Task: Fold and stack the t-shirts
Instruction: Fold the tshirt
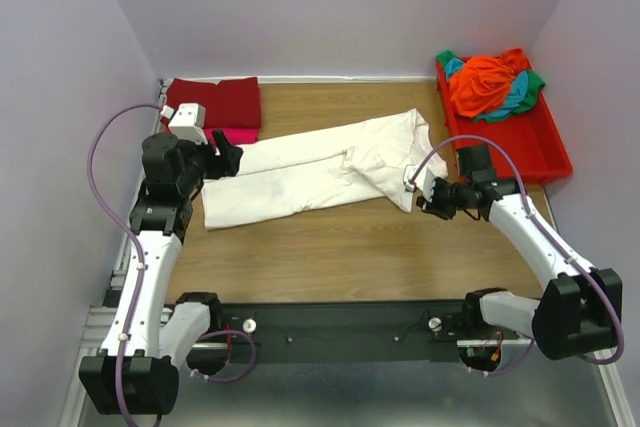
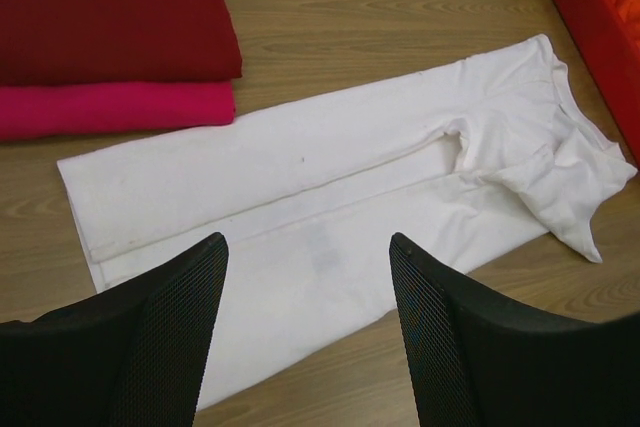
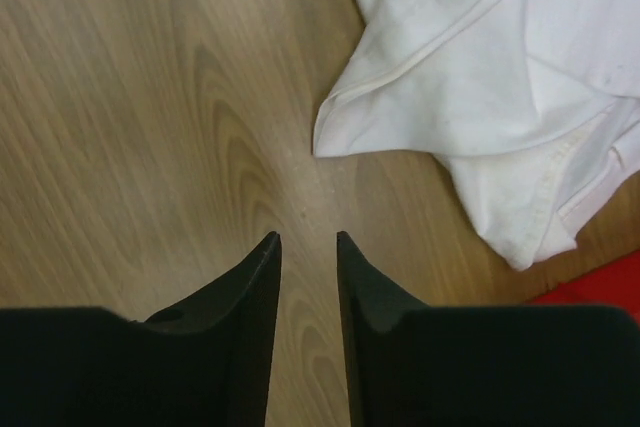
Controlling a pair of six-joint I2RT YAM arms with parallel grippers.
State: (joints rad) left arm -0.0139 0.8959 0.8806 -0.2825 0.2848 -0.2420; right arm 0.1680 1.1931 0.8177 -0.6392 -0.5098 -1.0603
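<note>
Long-folded cream-white t-shirt (image 1: 320, 172) lies across the middle of the wooden table (image 1: 330, 257), with neither claw gripping it.
The left gripper (image 1: 228, 159) stands wide and empty at the shirt's 9 o'clock end. The right gripper (image 3: 308, 242) is parted only narrowly, empty, over bare wood just off the crumpled collar end at 3 o'clock. At 11 o'clock a folded dark red t-shirt (image 1: 215, 102) rests on a bright pink t-shirt (image 1: 237, 135). At 2 o'clock a heap of orange, teal and green shirts (image 1: 485, 87) fills the red tray (image 1: 545, 147).
</note>
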